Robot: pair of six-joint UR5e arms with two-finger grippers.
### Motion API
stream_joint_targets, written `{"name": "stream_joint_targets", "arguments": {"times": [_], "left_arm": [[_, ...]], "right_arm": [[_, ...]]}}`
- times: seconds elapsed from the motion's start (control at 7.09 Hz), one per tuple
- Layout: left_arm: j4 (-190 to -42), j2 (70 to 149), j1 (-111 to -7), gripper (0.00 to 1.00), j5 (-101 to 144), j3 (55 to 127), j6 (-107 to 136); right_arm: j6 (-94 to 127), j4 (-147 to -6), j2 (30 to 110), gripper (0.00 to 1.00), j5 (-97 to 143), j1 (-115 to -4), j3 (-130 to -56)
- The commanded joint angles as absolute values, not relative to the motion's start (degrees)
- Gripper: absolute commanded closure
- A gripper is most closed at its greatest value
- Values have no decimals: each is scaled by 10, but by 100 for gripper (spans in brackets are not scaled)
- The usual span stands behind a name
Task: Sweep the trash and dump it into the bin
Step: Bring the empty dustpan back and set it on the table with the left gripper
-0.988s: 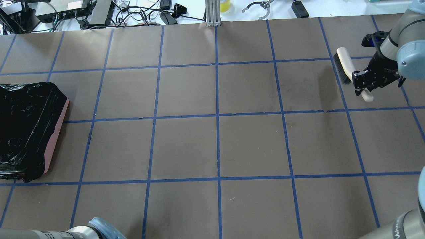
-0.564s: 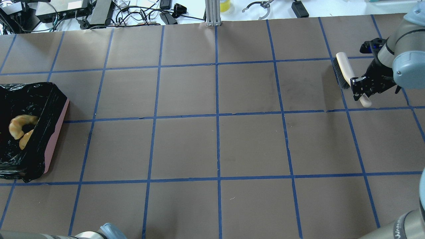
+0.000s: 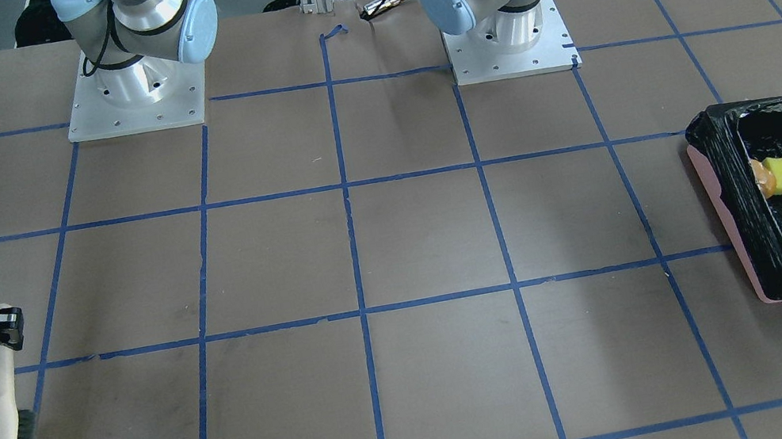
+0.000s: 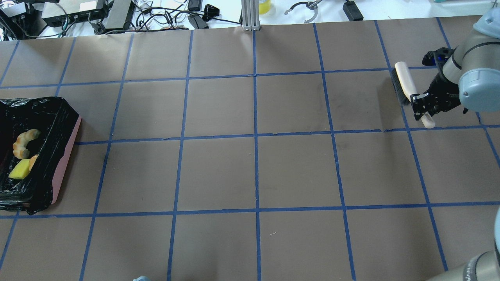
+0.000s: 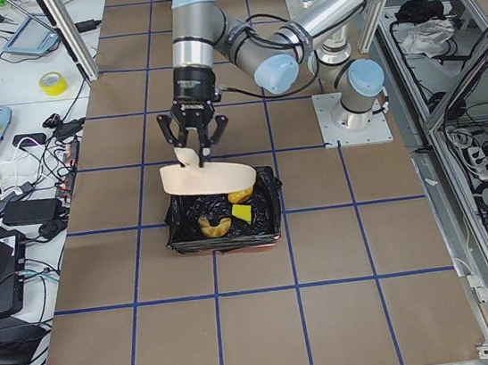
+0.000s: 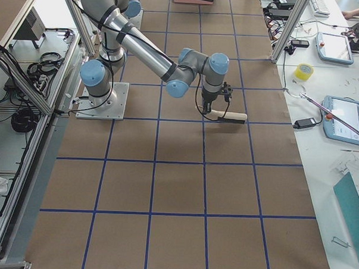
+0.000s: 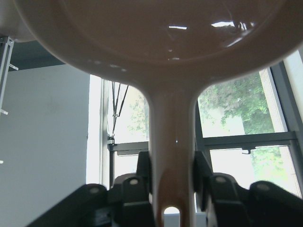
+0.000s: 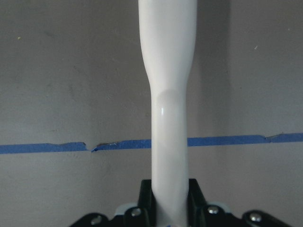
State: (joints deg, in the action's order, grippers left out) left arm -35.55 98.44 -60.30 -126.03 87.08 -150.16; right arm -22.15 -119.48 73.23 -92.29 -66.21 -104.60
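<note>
Brown paper gridded with blue tape covers the surface. At the robot's left sits the bin, and above it hangs the dustpan, its handle clenched in the left tool. Far to the right, the right tool grasps the brush by its handle. All the trash lies inside the bin: croissant, sponge, potato. Drawing the dustpan away low could snag the loose bag and drag or tip the bin, spilling the pieces.

Left pincer, right pincer — both clamped
</note>
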Motion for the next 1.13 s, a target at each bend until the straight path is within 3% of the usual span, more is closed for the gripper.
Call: {"name": "stream_joint_targets", "arguments": {"times": [0.0, 0.42, 0.71, 0.85, 0.99], "left_arm": [[-290, 990, -707, 100, -1206, 876, -1468], [-299, 997, -741, 100, -1008, 934, -1194], [-367, 1043, -749, 100, -902, 954, -1059], [-407, 1071, -751, 100, -831, 950, -986], [-439, 1099, -751, 100, -805, 950, -990]], "right_arm": [[-221, -1194, 738, 100, -922, -663, -1055], [-223, -1194, 741, 100, -921, -664, -1064], [-224, -1193, 740, 100, -922, -664, -1065], [-224, -1192, 739, 93, -923, -664, -1065], [-225, -1193, 737, 70, -924, -664, -1065]]}}
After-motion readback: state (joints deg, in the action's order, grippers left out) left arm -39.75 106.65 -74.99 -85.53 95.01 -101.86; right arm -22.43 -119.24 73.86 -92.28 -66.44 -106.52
